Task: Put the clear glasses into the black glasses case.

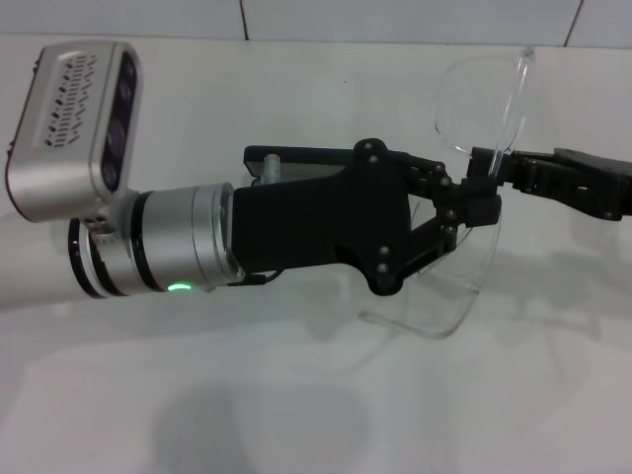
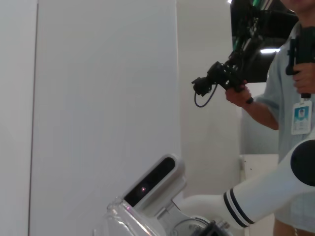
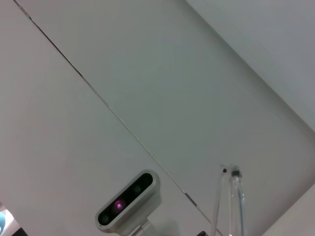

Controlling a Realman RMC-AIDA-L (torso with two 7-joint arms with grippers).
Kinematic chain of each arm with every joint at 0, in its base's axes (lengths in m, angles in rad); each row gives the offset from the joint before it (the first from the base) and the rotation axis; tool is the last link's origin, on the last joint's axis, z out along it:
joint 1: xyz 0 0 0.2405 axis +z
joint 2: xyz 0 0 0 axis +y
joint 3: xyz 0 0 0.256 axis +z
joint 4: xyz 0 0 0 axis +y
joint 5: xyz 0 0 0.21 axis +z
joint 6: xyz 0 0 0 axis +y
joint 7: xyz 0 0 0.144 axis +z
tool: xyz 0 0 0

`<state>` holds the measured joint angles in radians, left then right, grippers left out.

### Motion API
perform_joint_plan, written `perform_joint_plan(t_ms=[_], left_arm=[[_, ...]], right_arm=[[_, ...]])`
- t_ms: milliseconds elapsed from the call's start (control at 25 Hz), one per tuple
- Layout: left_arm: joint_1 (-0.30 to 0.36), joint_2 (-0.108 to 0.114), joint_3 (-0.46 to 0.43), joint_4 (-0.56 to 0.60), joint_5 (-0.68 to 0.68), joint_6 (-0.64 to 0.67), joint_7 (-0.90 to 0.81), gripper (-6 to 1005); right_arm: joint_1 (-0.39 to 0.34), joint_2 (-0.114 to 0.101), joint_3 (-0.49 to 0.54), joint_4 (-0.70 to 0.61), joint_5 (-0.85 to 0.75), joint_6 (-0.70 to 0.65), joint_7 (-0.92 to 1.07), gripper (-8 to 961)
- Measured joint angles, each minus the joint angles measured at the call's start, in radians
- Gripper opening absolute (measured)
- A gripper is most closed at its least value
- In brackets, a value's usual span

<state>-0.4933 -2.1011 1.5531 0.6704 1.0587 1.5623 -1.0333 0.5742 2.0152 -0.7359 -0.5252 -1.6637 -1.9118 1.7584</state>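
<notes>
The clear glasses (image 1: 472, 281) hang in the air above the white table (image 1: 197, 99), held between both arms. My left gripper (image 1: 477, 207) reaches in from the left and is shut on the glasses near their middle. Coming in from the right, my right gripper (image 1: 490, 164) is shut on the frame just above it. One lens (image 1: 474, 94) rises above the grippers and the other curves down below them. A clear edge of the glasses (image 2: 118, 216) shows in the left wrist view, and a thin clear arm (image 3: 231, 206) in the right wrist view. The black glasses case is partly in view behind my left gripper.
The left arm's wrist camera housing (image 1: 74, 128) is at the upper left of the head view. A tiled wall edge (image 1: 395, 20) runs behind the table. In the left wrist view a person (image 2: 290, 98) stands behind, holding a black hand-held device (image 2: 219, 78).
</notes>
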Motion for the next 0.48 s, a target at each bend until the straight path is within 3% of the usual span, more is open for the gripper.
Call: perform_joint_plan(t_ms=[280, 480], left_arm=[[0.018, 0.006, 0.007, 0.009, -0.084, 0.028, 0.019, 83], [0.071, 0.009, -0.009, 0.066, -0.121, 0.075, 0.037, 83]], right_arm=[[-0.028, -0.006, 0.0, 0.004, -0.005, 0.063, -0.016, 87], [-0.052, -0.007, 0.008, 0.009, -0.001, 0.143, -0.016, 87]])
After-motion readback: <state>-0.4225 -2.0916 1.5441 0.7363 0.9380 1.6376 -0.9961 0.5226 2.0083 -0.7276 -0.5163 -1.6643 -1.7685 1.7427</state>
